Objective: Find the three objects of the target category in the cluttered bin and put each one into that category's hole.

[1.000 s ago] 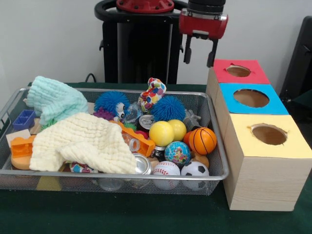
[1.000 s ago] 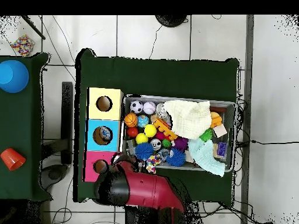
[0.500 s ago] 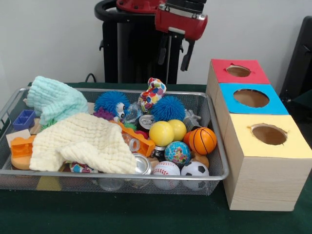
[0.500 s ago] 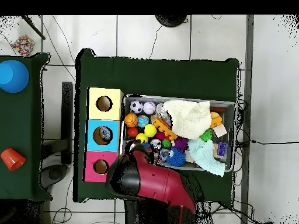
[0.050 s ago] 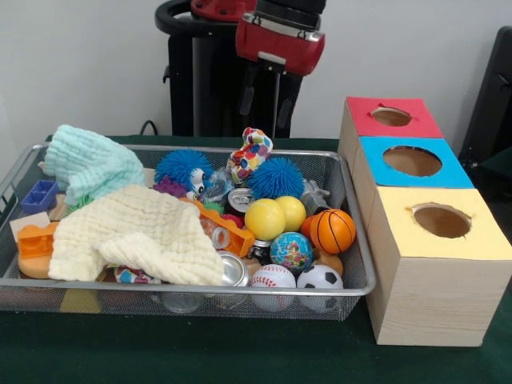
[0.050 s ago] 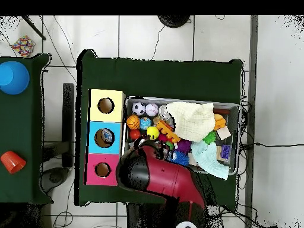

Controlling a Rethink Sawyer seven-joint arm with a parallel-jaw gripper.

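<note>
Front view shows the pincer (image 5: 262,102) spread apart, empty, above the bin's (image 5: 352,240) far rim; overhead, the arm (image 6: 157,175) hides it; balls (image 5: 266,218) lie in the bin beside the holes (image 5: 412,161); no writing legible.

Plain pale wall (image 5: 88,64) behind; white tiled floor (image 6: 154,35) crossed by dark cables (image 6: 163,32); green side table (image 6: 21,148) carrying blue bowl (image 6: 13,77), perhaps an orange cup (image 6: 12,161).
</note>
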